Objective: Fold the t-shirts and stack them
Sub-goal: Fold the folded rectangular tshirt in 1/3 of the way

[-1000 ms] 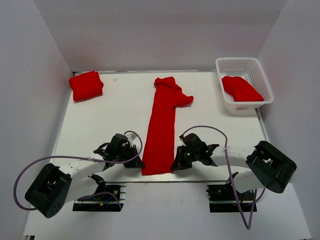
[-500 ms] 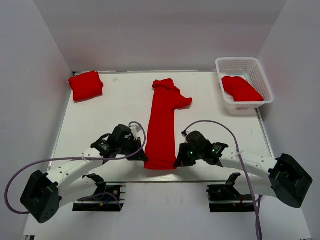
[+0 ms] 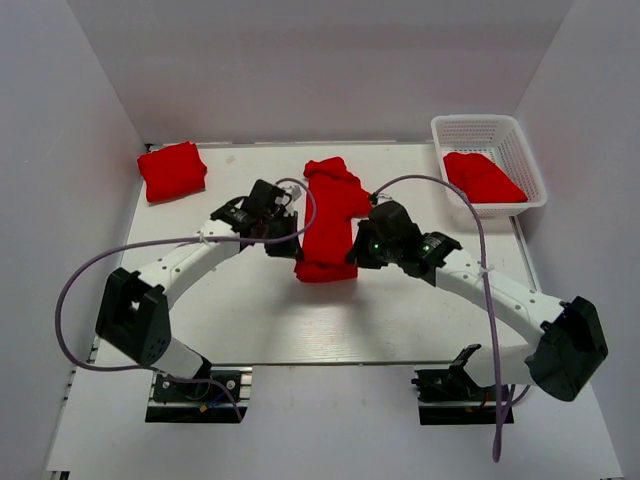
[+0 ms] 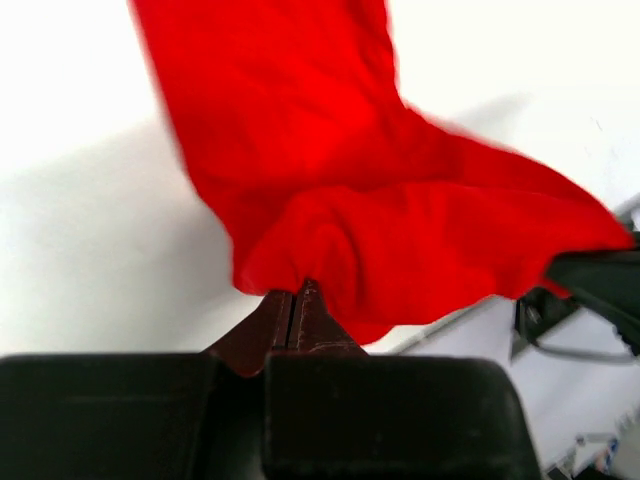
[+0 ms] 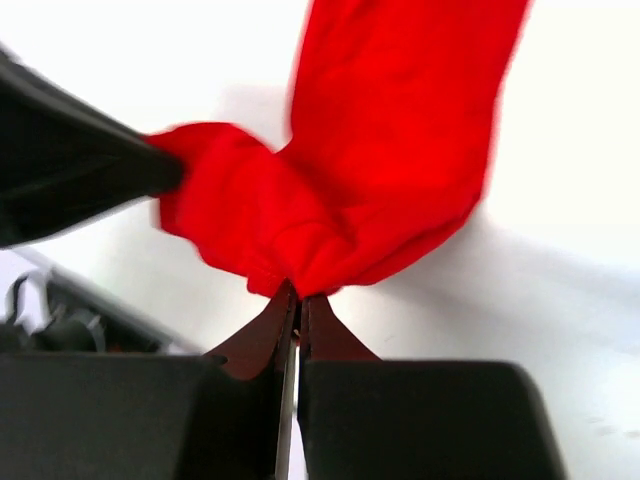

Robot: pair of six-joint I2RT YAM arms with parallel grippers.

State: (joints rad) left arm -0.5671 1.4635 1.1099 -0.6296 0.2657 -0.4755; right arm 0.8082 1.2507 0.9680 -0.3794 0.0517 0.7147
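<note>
The left hand [image 3: 284, 244] and right hand [image 3: 356, 256], each pinching a hem corner of the long t-shirt [image 3: 328, 200], have carried that end far up the worktop [image 3: 230, 300], so it is doubling over in half.

On my overhead feed I see a white table [image 3: 220, 300] boxed in by plain pale panels: a back wall [image 3: 320, 70], a left wall [image 3: 60, 200] and a right wall [image 3: 590, 220]. A white plastic lattice basket [image 3: 478, 119] sits upright at the table's far right corner, near the right wall. On both wrist feeds the same white tabletop fills the background, somewhat blurred.
</note>
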